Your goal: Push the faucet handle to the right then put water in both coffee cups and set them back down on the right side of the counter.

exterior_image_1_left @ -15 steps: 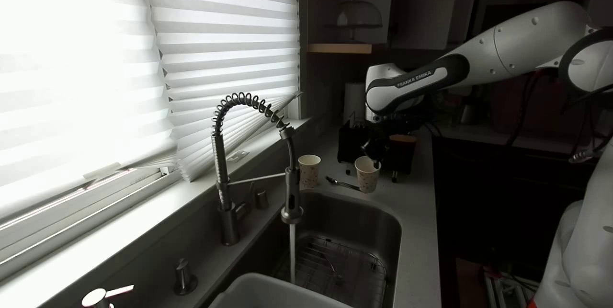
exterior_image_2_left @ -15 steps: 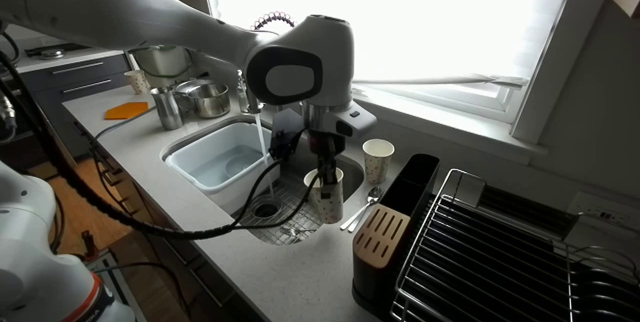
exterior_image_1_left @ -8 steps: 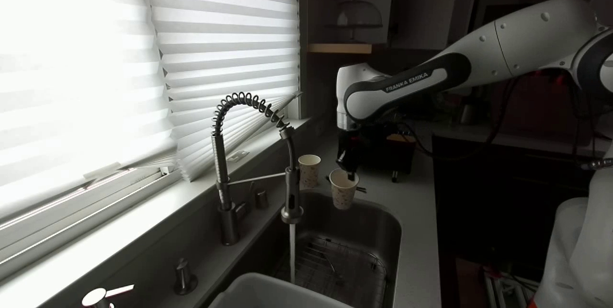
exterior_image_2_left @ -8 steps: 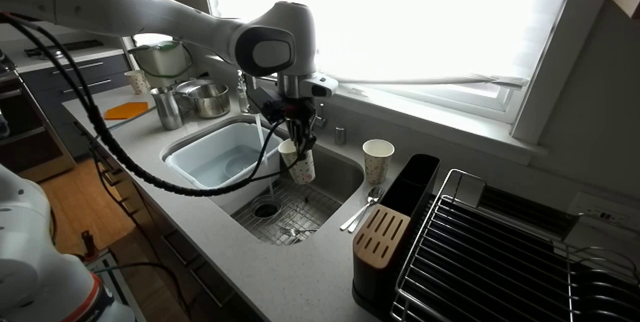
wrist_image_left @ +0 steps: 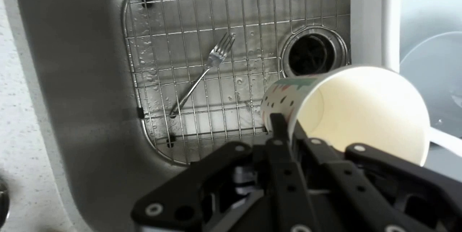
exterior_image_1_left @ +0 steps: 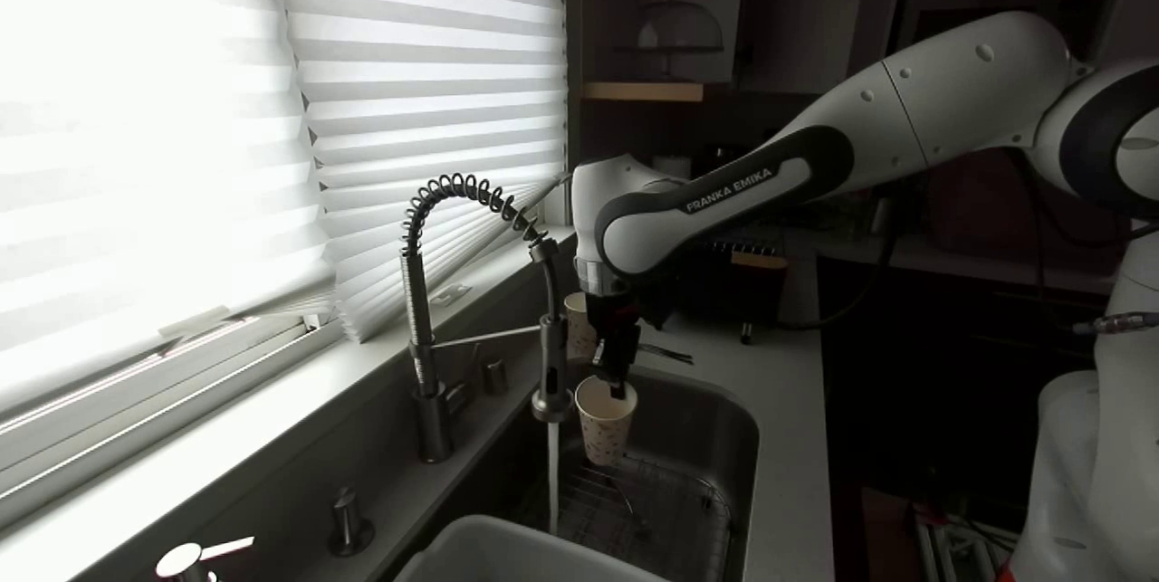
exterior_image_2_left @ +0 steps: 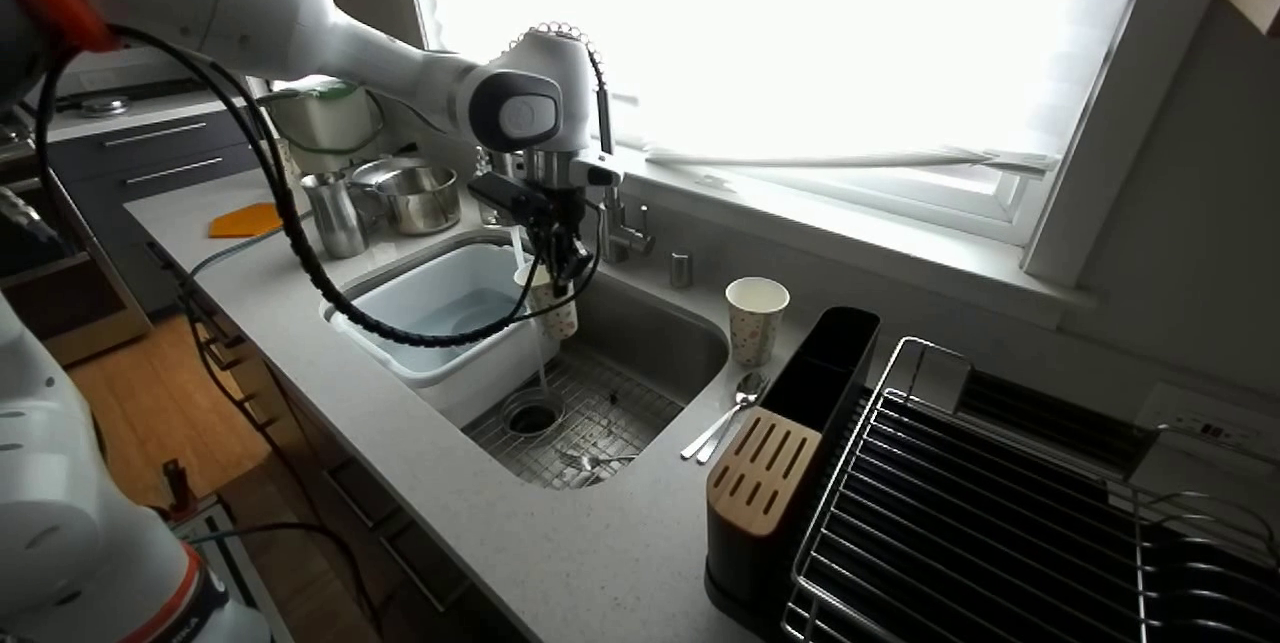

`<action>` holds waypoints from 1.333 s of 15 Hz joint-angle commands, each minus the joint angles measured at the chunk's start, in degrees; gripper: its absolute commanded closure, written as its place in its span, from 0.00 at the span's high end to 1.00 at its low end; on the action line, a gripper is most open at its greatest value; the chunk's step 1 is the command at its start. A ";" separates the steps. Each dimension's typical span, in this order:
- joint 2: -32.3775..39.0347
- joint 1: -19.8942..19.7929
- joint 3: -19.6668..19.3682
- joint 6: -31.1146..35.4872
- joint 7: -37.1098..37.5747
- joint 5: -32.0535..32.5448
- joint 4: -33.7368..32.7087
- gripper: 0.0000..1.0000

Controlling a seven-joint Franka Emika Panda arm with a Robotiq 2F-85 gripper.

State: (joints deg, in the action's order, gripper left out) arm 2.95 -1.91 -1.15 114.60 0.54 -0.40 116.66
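One wire rack (exterior_image_2_left: pixel 975 508) stands nearest in an exterior view, beside a black holder (exterior_image_2_left: pixel 768 471); past them, cutlery (exterior_image_2_left: pixel 748 389) and a paper cup (exterior_image_2_left: pixel 754 331) rest on the table (exterior_image_2_left: pixel 570 533). Farther off, above the sink (exterior_image_2_left: pixel 650 325), the pincer (wrist_image_left: pixel 288 126) clamps a second paper cup (exterior_image_1_left: pixel 605 430) by its wall (one side of it only), with water (exterior_image_1_left: pixel 553 478) falling just beside it from the faucet (exterior_image_1_left: pixel 552 374), and the window (exterior_image_2_left: pixel 820 33) behind

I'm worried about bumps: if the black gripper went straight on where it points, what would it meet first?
Probably the silver metal wire rack below; the speckled white paper cup in the black gripper would touch it first. Depth is unclear.
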 commanded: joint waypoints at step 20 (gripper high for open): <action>0.69 1.13 2.15 6.70 -13.92 -15.96 0.71 0.01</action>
State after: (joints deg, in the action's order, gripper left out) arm 3.74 -0.82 0.98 119.99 -11.50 -14.45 116.28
